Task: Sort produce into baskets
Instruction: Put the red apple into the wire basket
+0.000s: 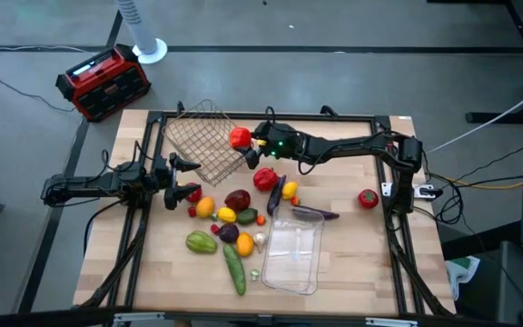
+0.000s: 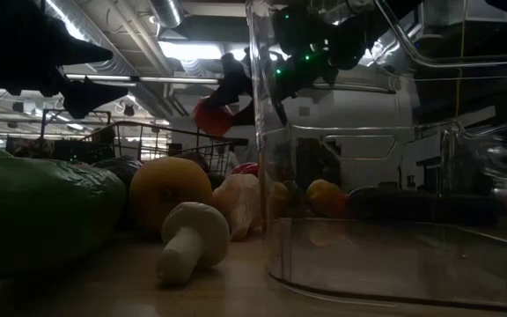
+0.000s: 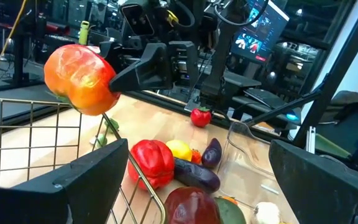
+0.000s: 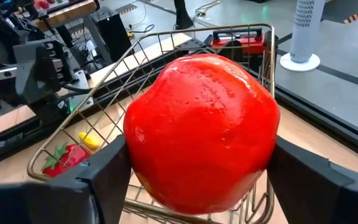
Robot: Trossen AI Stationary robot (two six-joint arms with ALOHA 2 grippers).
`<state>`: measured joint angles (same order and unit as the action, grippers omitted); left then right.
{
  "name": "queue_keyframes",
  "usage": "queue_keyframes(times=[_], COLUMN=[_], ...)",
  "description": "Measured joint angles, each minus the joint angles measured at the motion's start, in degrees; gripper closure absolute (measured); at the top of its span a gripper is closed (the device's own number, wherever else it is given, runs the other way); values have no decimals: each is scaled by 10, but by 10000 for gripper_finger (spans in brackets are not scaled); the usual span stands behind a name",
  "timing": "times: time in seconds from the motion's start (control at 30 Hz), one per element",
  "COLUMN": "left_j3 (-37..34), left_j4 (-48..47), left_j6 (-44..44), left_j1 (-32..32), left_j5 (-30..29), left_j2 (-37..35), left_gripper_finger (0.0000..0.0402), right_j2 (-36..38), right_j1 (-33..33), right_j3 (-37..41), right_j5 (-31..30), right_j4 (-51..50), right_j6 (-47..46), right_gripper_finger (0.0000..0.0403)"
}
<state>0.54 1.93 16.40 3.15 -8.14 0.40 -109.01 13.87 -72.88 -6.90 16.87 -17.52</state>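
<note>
The pale wooden table fills the view from above, black arms reaching in from both sides. At its far left sits the square bronze wire-mesh basket, tipped at an angle. Near centre lies the clear rounded plastic tray, nothing visible inside it. The right hand hovers at the wire basket's right edge, clenched around a round red toy fruit held between both fingers just above the basket rim. The left hand waits just near of the wire basket, fingers spread wide, grasping nothing. Between basket and tray the rest of the toy produce is scattered: a green cucumber, a green squash, a purple eggplant. One small red fruit sits alone far right.
</note>
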Motion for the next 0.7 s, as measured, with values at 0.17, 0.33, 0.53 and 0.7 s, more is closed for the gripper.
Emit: queue_keyframes(times=[0.17,0.33,0.53,0.7], left_j3=[0,0,0,0], left_j4=[0,0,0,0], left_j6=[0,2,2,2], left_j1=[0,0,0,0], left_j5=[0,0,0,0], left_j2=[0,0,0,0], left_gripper_finger=[15,15,15,15], right_j2=[0,0,3,12], right_j1=[0,0,0,0], right_j3=[0,0,0,0], right_j5=[0,0,26,31], right_j4=[-3,-3,-4,0], right_j6=[0,17,29,29], right_gripper_finger=[72,15,29,38])
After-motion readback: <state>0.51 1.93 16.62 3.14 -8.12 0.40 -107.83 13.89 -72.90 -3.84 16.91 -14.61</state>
